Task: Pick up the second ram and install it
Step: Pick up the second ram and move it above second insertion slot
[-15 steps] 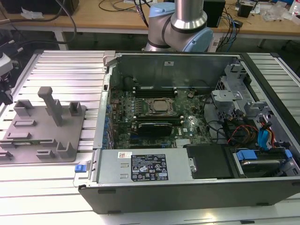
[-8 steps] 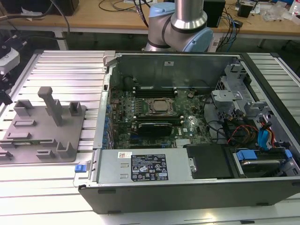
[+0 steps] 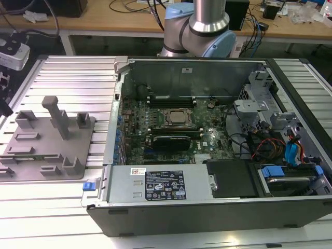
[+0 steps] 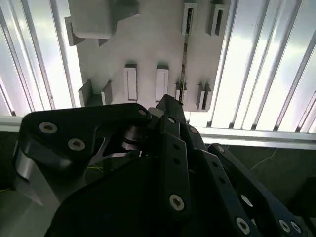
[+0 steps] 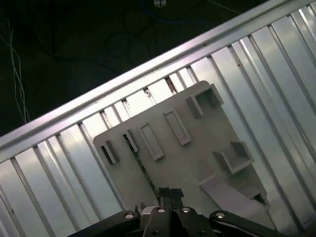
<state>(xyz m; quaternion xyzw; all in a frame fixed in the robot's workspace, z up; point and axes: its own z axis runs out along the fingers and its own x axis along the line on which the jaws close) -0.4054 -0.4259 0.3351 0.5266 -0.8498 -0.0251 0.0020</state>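
Ribbed metal table (image 5: 59, 168) surrounds gray tray (image 5: 197, 158) with open margin; ram stick (image 5: 139, 160) stands on edge in slots; gripper (image 5: 171, 193) above its end, jaws together.

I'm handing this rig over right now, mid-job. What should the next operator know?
Gripper: above the grey fixture plate, over the second ram; it does not have hold of it.
Second ram: on edge in the plate's holders, in both wrist views.
Open computer case: beside the plate, on the exterior view's right.
Partly done: approach. Left: pick-up, install.
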